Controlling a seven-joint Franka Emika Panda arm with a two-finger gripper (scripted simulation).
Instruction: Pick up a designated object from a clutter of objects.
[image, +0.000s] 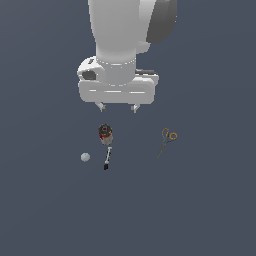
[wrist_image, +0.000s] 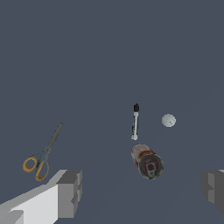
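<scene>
A thin whitish stick with one black end lies on the dark floor just past the designated object, the red-banded can. My gripper hangs open above the floor, apart from everything, with its two fingertips spread wide and nothing between them. The can sits roughly below and between the fingers. The rest of the clutter is a small pale ball and orange-handled scissors.
The ball lies to the exterior view's left of the stick, a short gap away. The scissors lie off to the exterior view's right, well apart from the other items. The floor is a flat dark blue-grey surface all round.
</scene>
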